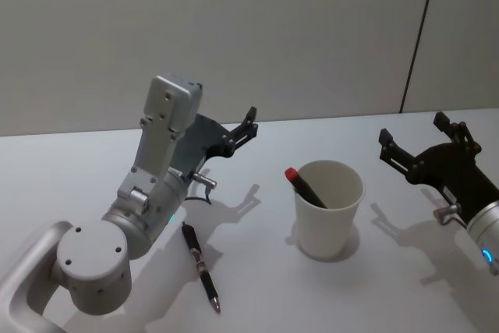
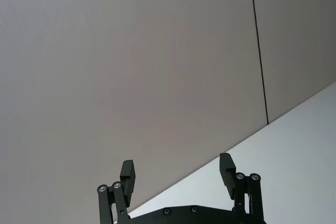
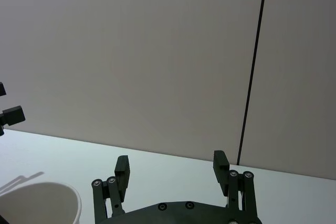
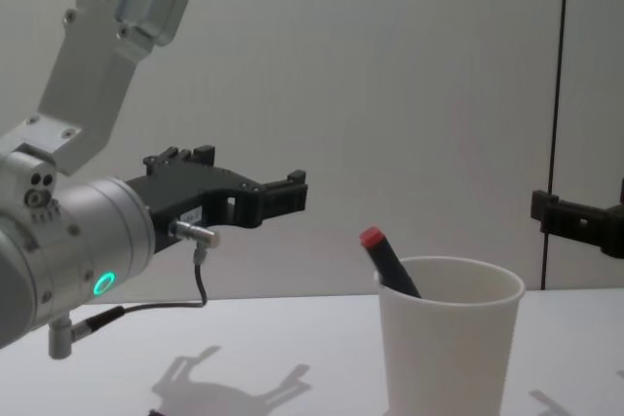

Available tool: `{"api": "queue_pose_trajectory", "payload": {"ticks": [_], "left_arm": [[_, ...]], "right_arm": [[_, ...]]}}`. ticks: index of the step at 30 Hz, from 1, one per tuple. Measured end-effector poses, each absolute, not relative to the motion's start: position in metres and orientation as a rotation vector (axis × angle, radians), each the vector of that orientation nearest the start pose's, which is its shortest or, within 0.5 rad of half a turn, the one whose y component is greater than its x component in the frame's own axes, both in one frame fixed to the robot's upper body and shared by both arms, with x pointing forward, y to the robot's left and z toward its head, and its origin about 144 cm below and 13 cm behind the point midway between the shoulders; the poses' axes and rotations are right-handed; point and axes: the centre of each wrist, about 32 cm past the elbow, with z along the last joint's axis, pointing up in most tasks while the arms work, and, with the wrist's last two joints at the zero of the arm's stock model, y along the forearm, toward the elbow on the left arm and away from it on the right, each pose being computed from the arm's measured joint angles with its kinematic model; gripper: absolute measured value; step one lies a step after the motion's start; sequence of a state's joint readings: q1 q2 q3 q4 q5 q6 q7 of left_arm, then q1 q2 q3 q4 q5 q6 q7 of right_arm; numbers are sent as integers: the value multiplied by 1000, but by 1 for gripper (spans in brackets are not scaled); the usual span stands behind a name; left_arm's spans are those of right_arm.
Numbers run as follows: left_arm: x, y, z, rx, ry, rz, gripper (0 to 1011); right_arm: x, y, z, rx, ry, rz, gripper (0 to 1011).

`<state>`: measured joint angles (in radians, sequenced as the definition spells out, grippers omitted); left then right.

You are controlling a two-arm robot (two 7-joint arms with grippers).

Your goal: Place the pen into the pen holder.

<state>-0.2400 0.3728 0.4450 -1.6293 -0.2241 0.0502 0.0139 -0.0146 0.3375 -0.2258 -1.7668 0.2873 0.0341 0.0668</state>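
The white counter (image 1: 265,302) is stretching across the lower half of the head view, under a plain pale wall (image 1: 312,29).

The silver left arm (image 1: 156,169) is rising from the lower left corner. Its left claw (image 1: 248,126) is hanging in the air left of centre, above the counter and pointing toward the wall. In the left wrist view its two fingers (image 2: 128,174) are standing wide apart with nothing between them.

The right claw (image 1: 413,132) is reaching in from the right edge, off the counter surface and to the right of the cup. It too is spread wide and is gripping nothing.

The pen holder, a white paper cup (image 1: 329,220), is standing upright on the counter right of centre, between the two claws and touching neither.

A black pen (image 1: 199,263) is lying flat on the counter at lower centre-left, just beside the left arm and well apart from the cup, its tip pointing toward the bottom edge.

A red-capped pen (image 1: 299,182) is sitting inside the cup, leaning on the left rim with its red end sticking out above it.
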Motion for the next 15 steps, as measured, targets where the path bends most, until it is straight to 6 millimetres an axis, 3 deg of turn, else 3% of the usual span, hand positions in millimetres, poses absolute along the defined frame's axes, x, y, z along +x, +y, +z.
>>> {"api": "queue_pose_trajectory", "payload": {"ticks": [15], "left_arm": [[460,183,1211,174,-89,1316,1001]], "right_arm": [[443,-237,1189,26,-75,-1229,1001]]}}
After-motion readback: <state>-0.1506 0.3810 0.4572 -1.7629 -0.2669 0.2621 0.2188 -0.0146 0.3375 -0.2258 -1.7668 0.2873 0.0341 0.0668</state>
